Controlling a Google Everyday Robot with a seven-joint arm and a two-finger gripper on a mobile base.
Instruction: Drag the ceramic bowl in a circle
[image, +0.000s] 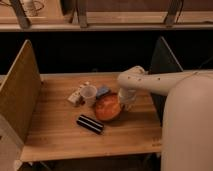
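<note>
Warm, dim light falls from overhead onto the wooden table (60, 132), which glows amber while the band behind it at twelve o'clock sinks into near-black. The ceramic bowl (107, 107) carries a soft sheen on its glossy surface. The gripper (125, 102), at the bowl's three o'clock edge, casts a short, diffuse shadow on the wood below it. The white arm (150, 82) is brightest along its top and greys toward its underside. Everything looks soft and slightly smeared; the small white cup (88, 93) and the dark box (90, 123) have fuzzy outlines, and grain speckles the dark areas.
</note>
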